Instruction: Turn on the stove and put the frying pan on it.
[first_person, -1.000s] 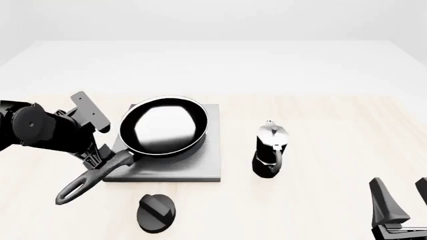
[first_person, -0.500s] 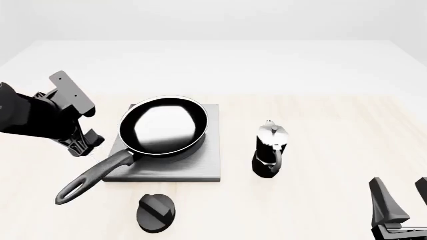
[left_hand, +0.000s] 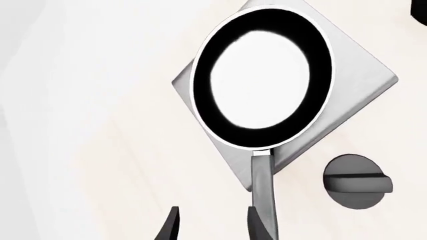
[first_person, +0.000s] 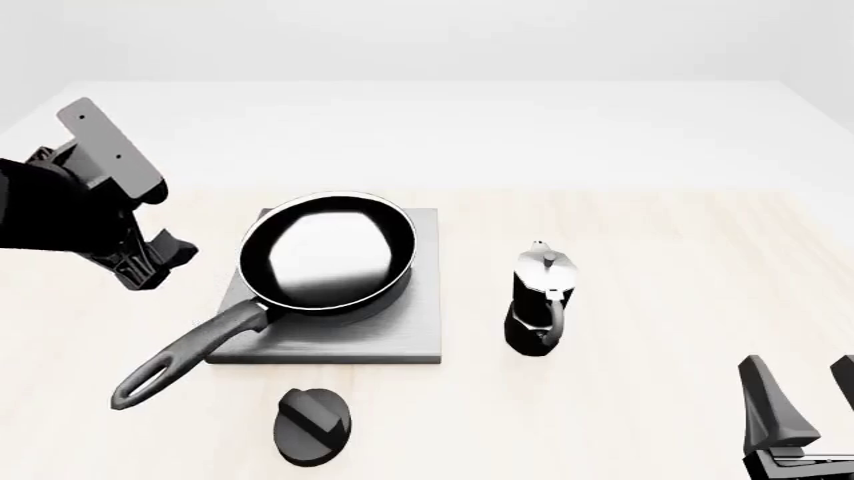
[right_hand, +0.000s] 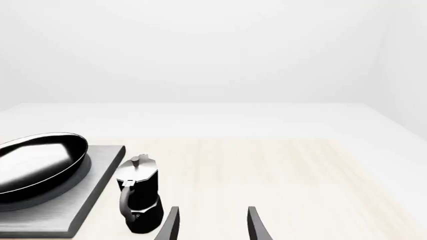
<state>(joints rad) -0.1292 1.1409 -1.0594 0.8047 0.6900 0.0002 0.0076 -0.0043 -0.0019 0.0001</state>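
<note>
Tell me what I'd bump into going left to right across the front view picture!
left gripper → frying pan sitting on the stove → moka pot → right gripper. The little black knob sits nearer the camera, below the pan, so it is not in the line.

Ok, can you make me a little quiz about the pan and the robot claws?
1. True or false: the pan sits on the stove.
2. Which is nearer the knob? A) pan handle B) moka pot
3. Fill in: the left claw holds ____.

Key: 1 true; 2 A; 3 nothing, it is open and off to the side of the handle.
</note>
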